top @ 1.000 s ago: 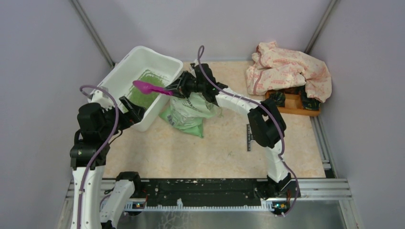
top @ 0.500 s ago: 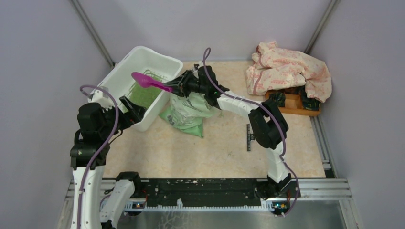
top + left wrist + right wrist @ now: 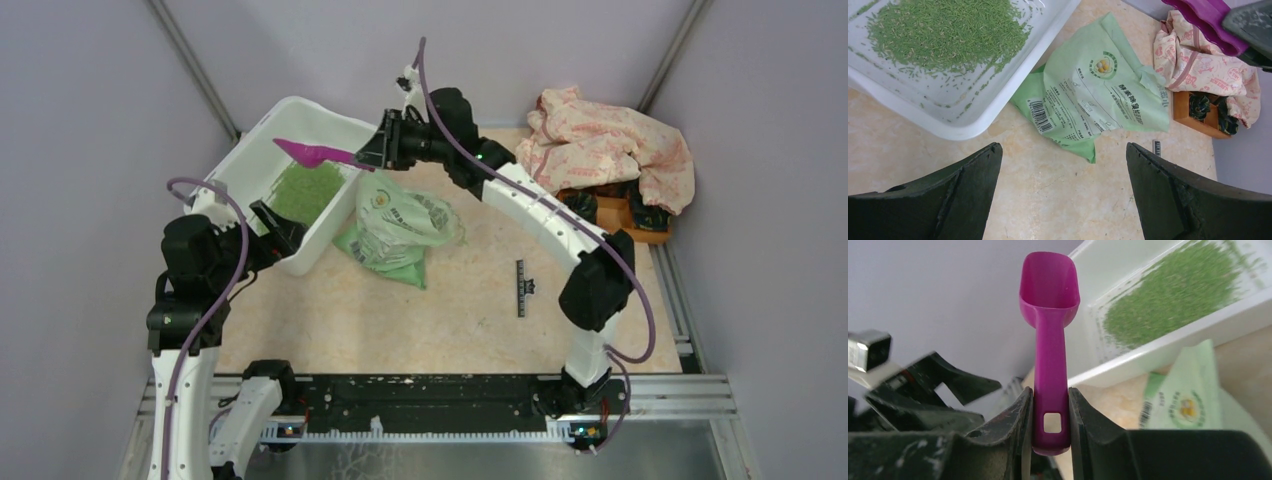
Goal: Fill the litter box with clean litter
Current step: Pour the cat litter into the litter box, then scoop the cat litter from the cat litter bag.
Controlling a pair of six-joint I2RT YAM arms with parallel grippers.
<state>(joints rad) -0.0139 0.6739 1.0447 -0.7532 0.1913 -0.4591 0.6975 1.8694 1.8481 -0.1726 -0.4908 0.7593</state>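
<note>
Left wrist shows green clean litter (image 3: 948, 32) patching white litter box (image 3: 950, 129); left gripper (image 3: 1063, 155) gapes empty, right gripper (image 3: 1050, 401) clamps scoop (image 3: 1049, 290).

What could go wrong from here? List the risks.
The right tool pinches the purple scoop only at its handle end; it may pivot or slip under load.
The green bag lies slumped beside the litter box, so scooping from it may scatter granules onto the table.
The open left tool hovers near the box; the arms could clash.
</note>
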